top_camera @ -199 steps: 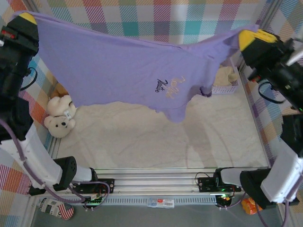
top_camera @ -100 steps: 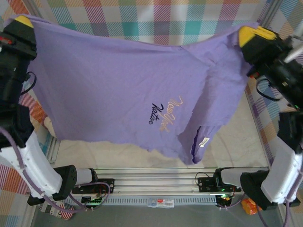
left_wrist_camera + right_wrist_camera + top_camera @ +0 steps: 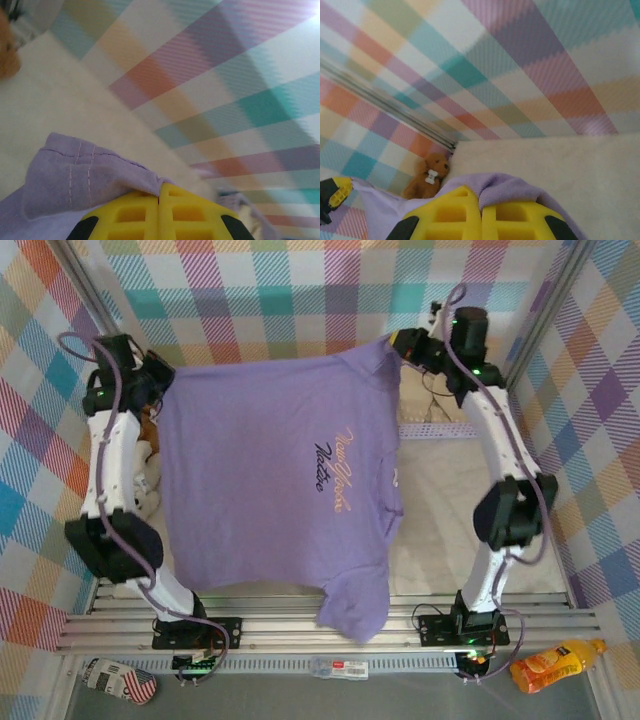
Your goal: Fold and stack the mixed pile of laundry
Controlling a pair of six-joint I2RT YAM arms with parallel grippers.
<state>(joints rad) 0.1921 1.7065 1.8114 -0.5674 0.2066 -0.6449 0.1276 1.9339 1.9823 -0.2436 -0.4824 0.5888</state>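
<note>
The lavender-purple shirt (image 3: 270, 490) from the laundry pile is stretched out over the table, its script print facing up. Its near hem droops over the front rail (image 3: 260, 608). My left gripper (image 3: 160, 390) is shut on the shirt's far left corner. In the left wrist view the yellow fingers (image 3: 159, 192) pinch a stitched fold of purple cloth (image 3: 75, 175). My right gripper (image 3: 403, 342) is shut on the far right corner. The right wrist view shows purple cloth (image 3: 510, 187) bunched between its closed fingers (image 3: 481, 205).
A cream teddy bear (image 3: 150, 465) peeks out beside the shirt's left edge, and a brown bear (image 3: 427, 175) sits against the plaid wall. A mesh basket's rim (image 3: 440, 428) shows behind the right arm. An orange bottle (image 3: 555, 665) lies below the rail.
Both arms have swung down and toward the far wall. The shirt, held up close to the camera before, now spreads out over the table with its hem past the front rail.
</note>
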